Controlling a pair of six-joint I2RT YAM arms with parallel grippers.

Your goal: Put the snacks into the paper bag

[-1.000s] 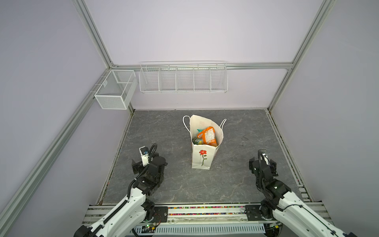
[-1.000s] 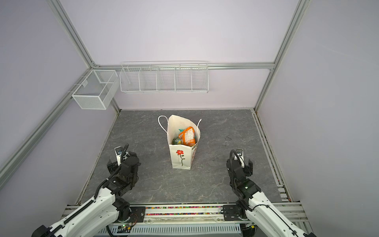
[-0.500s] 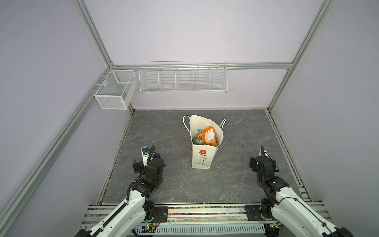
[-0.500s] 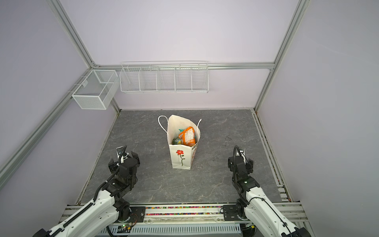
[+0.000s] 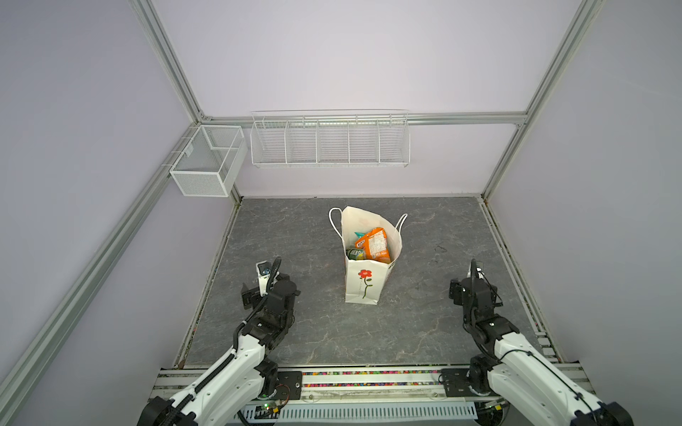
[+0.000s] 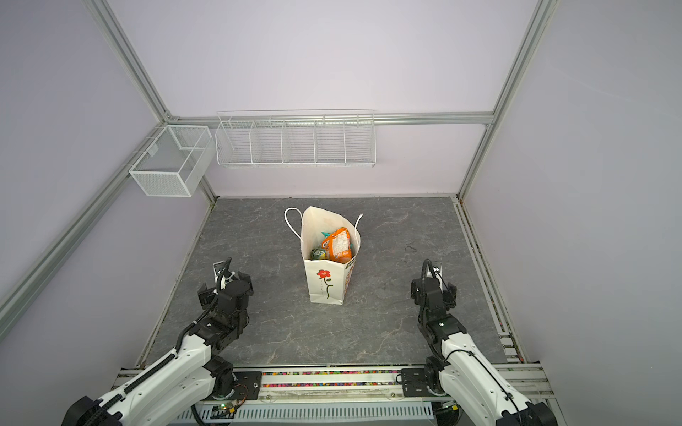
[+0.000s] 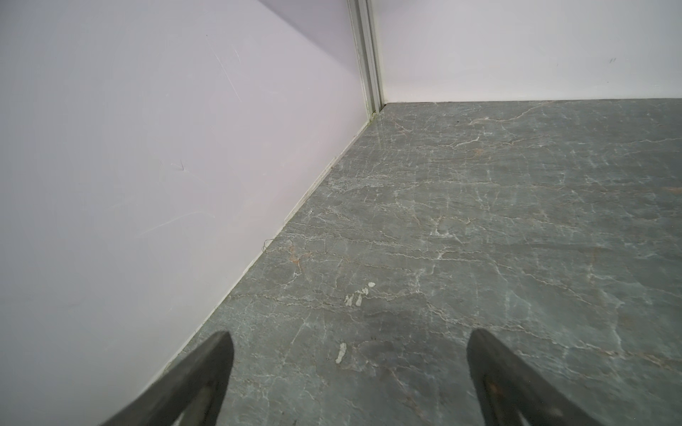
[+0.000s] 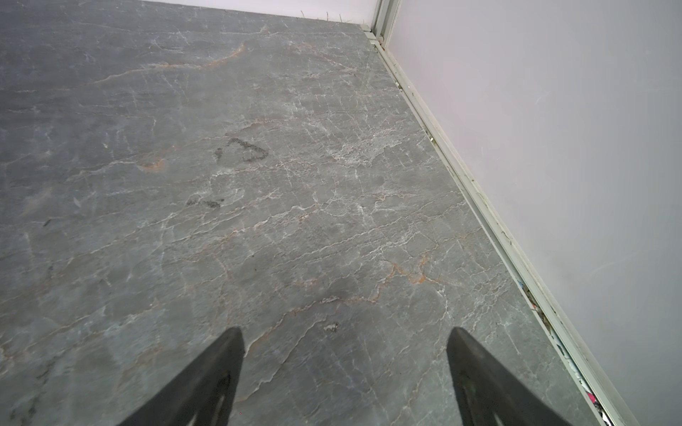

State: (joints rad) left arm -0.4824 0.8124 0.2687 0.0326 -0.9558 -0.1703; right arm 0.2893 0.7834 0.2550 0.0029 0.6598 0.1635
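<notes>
The white paper bag (image 5: 363,284) (image 6: 326,286) with a red flower stands upright mid-table, mouth open. Snacks lie inside it: an orange packet (image 5: 374,245) (image 6: 337,245) on top, a green one (image 5: 355,253) (image 6: 318,253) beside it and a teal corner (image 5: 358,234) behind. Others are hidden under these. My left gripper (image 5: 269,289) (image 6: 225,291) (image 7: 348,354) hovers low at the front left, open and empty, well apart from the bag. My right gripper (image 5: 474,291) (image 6: 433,291) (image 8: 345,350) is at the front right, also open with only bare table between its fingers.
A white wire basket (image 5: 330,142) hangs on the back wall and a white mesh box (image 5: 206,162) on the left wall, both above the table. Side walls stand close to each gripper. The arms' mounting rail (image 5: 369,380) runs along the front edge.
Both wrists have shifted only slightly near the front edge. Their jaws stay wide. The bag and its packets have not moved.
</notes>
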